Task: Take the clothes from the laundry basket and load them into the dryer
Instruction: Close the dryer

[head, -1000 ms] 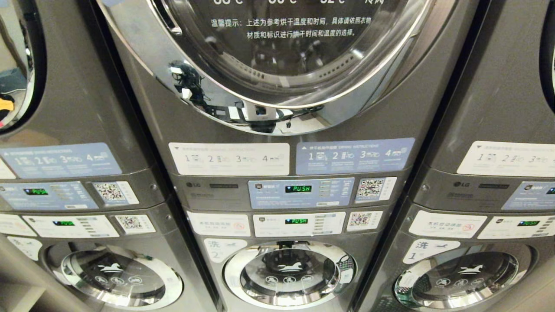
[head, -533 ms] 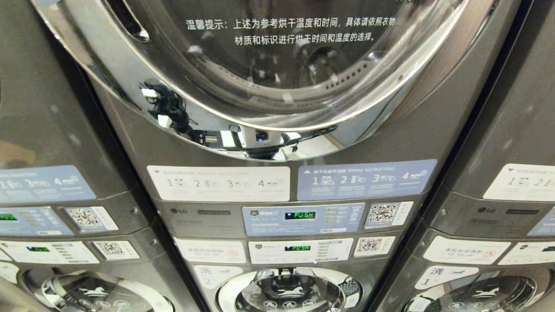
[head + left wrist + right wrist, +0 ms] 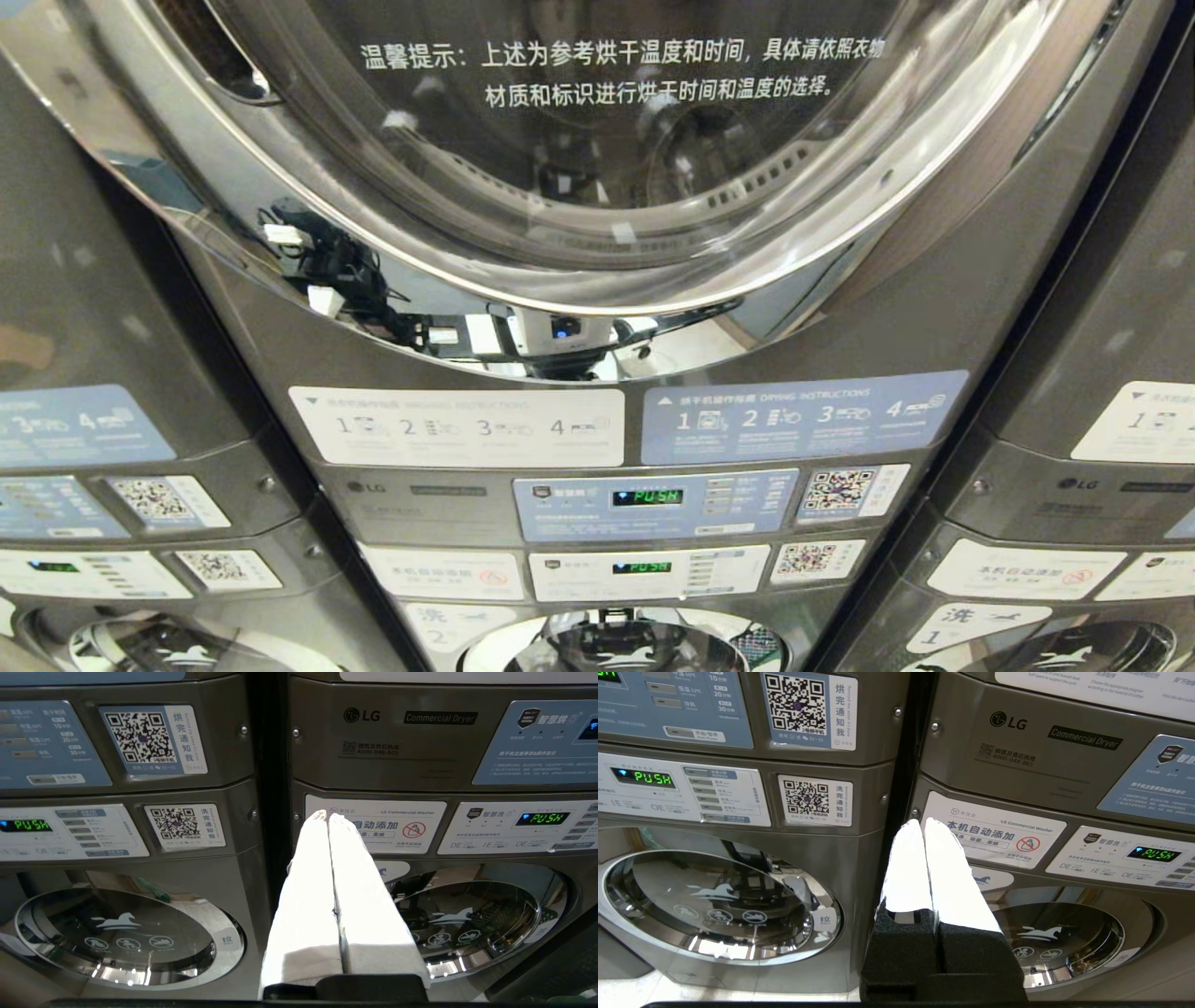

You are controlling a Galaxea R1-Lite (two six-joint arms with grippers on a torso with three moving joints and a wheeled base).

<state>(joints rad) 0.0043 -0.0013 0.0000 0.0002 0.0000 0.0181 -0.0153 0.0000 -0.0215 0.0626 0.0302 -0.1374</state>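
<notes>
Before me: dryer, grey brushed-metal front, round chrome-ringed glass door, closed; glossy instruction labels below. Left gripper and right gripper: white tapered fingers pressed together, empty, facing the washers' round doors. I saw no laundry basket in any view.

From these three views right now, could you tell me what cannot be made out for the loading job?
- Laundry basket and clothes: in no view; the stacked machines fill every picture.
- Dryer door: head view's top edge cuts it off; latch unseen.
- Drum contents: head view, reflections on the glass hide them.
- Small print on the drying instructions label: too small in the head view.
- Left gripper and right gripper: shut, empty; arms absent from the head view.
</notes>
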